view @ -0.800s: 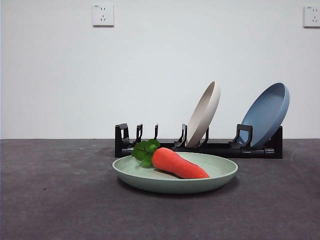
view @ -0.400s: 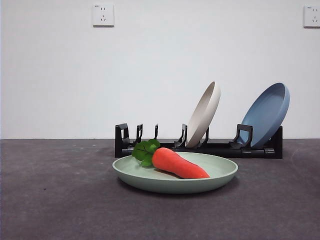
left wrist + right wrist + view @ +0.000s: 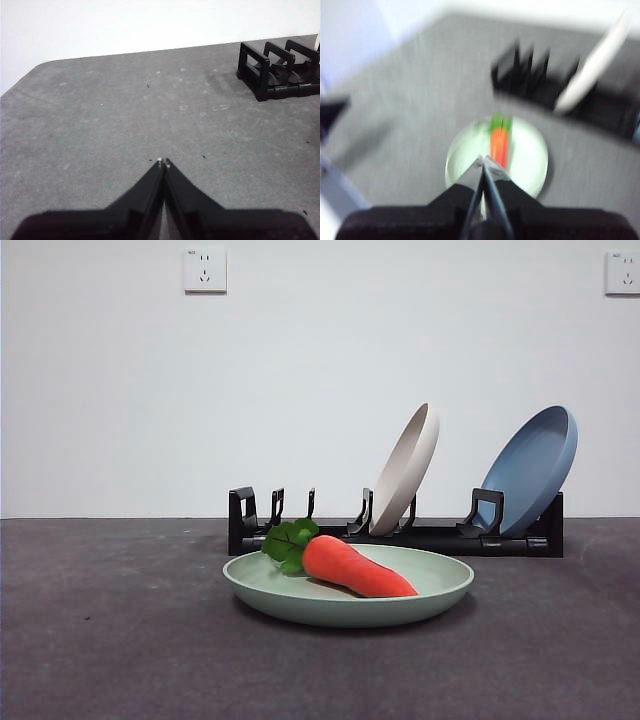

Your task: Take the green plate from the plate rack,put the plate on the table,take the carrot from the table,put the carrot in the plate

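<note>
**Carrot in the plate: the task looks finished**

The green plate lies flat on the counter, just in front of the plate rack and no longer in its slots. The carrot rests inside it, leaves toward the rack's bare end, tip pointing along the plate's floor. A beige plate and a blue plate lean in the rack.

All four steps appear done, judging by how things lie; nothing seems left but for the arms to clear off.

The left tool has its jaws pressed together on nothing, above bare counter, the rack's end well off. The right tool, in a blurred view, is likewise closed and empty, up above the plate and carrot.
</note>
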Motion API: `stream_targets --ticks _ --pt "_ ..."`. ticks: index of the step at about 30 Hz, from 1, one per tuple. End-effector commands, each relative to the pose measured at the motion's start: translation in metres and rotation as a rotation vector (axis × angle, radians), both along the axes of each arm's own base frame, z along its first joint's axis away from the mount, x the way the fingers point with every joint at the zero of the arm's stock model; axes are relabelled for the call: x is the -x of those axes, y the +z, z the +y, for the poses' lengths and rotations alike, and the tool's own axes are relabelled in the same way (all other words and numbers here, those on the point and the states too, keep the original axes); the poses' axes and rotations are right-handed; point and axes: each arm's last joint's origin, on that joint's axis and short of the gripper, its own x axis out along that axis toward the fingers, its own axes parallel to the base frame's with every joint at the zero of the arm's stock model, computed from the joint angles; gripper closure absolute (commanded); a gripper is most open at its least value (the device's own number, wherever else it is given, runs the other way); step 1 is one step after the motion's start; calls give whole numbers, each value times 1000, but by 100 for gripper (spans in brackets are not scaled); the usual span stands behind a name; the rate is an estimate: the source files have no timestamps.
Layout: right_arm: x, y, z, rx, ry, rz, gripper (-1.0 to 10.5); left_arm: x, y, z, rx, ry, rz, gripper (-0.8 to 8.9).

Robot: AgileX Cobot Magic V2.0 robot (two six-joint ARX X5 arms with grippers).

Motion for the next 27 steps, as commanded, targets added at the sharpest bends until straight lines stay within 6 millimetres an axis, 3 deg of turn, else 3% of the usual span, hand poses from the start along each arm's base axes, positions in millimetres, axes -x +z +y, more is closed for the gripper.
stream_targets --ticks 1,11,18,27 --pt "-2 -13 -12 -49 -79 -129 946 0 -4 0 5 5 8 817" --pt "1 -104 -35 -89 -348 -315 946 0 -4 0 5 6 8 817" --pt "-1 -169 -39 -205 -536 -232 946 0 -4 0 5 6 8 817" --pt "-2 -197 -39 -111 -519 -129 946 0 -4 0 5 6 8 817"
